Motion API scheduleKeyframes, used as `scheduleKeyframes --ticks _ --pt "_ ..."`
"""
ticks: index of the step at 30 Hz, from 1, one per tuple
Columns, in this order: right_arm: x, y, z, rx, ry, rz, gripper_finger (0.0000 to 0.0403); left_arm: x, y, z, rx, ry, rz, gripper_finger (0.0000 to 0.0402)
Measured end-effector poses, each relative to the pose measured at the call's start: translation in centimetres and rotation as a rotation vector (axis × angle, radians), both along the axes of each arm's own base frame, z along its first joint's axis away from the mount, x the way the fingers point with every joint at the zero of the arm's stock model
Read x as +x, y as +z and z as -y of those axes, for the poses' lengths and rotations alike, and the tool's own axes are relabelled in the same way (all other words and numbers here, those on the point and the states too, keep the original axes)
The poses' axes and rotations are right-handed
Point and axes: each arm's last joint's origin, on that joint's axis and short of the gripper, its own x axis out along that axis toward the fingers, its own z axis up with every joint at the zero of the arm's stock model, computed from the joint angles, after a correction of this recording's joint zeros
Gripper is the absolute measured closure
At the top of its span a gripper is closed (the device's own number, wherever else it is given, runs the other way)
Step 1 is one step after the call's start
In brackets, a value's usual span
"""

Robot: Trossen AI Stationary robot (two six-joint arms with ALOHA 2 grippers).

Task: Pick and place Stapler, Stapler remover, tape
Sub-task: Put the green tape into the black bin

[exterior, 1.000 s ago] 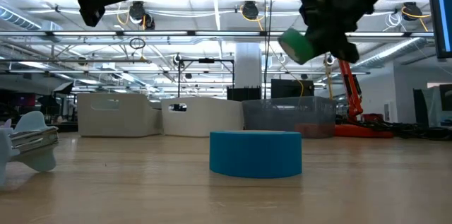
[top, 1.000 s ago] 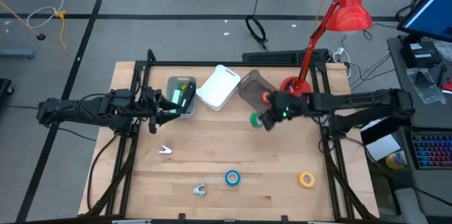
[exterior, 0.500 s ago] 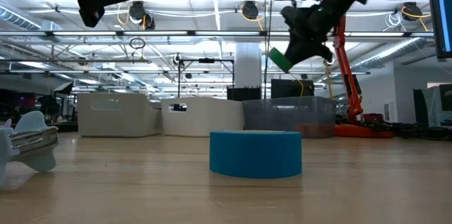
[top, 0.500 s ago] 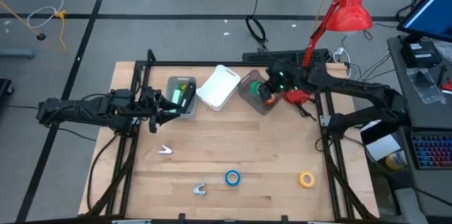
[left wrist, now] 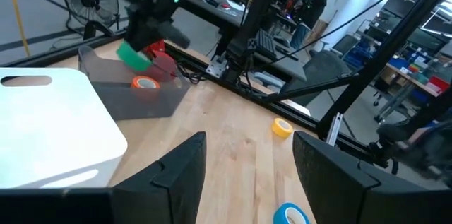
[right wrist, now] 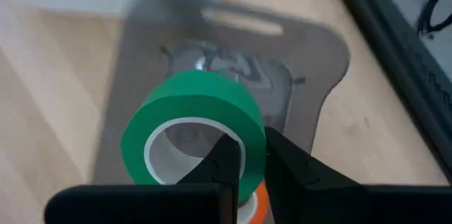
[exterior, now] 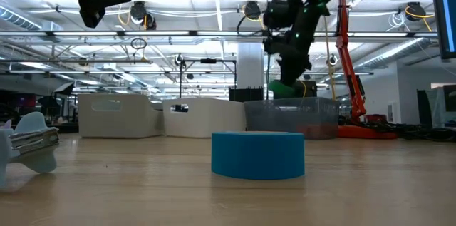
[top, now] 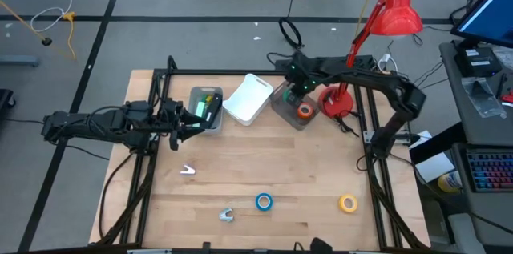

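Note:
My right gripper (top: 297,87) hovers over the clear bin (top: 282,98) at the table's far side, shut on a green tape roll (right wrist: 191,128), which also shows in the low view (exterior: 285,88) and the left wrist view (left wrist: 133,56). An orange tape roll (top: 304,110) lies inside that bin. The blue roll (top: 264,201) and the yellow roll (top: 347,203) lie flat on the table near its near edge. A small metal stapler remover (top: 226,215) lies left of the blue roll. My left gripper (left wrist: 247,174) is open and waits above the grey bin (top: 206,108). My right gripper pinches the green roll's ring wall (right wrist: 248,143), with one finger (right wrist: 224,159) inside the white core and the other (right wrist: 286,164) outside. The fingers point down from above. The roll hangs lifted clear above the clear bin, tilted.
A white bin (top: 248,98) stands between the grey and clear bins. The grey bin holds a green and black object (top: 210,103). A small white piece (top: 187,171) lies left of centre. A red desk lamp (top: 377,26) rises at the far right corner.
My right gripper has carried the green roll from above the table's middle toward the far edge and somewhat left, until it hangs over the clear bin. The arm has swung and turned as it went. The roll stayed in the hold.

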Motion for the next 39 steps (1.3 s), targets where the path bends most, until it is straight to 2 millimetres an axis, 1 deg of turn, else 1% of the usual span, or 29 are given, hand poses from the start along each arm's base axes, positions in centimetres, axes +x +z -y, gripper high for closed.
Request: scheduleKeyframes --ticks 5,13,17,22,30,39 --pt "0.3 -2.6 1.2 0.034 0.039 -0.092 0.0371 0.0 0.0 0.0 -0.001 0.0 0.0 0.0188" --pt "0.7 -4.8 2.3 -0.017 0.082 -0.19 0.0363 0.0 0.0 -0.1 0.004 0.022 0.0 0.0188" --pt "0.8 -4.9 2.4 -0.033 0.117 -0.189 0.0365 0.0 0.0 -0.1 0.006 0.028 0.0 0.0188" --pt "1.0 -4.8 2.5 -0.06 0.131 -0.165 0.0356 0.0 0.0 -0.1 0.007 0.036 -0.001 0.0188" --pt "1.0 -4.8 2.5 -0.076 0.187 -0.179 0.0351 0.0 0.0 -0.1 0.011 0.045 -0.001 0.0188" --pt "1.2 -4.7 2.6 -0.098 0.223 -0.178 0.0311 0.0 0.0 -0.1 0.008 0.046 -0.001 0.0188"
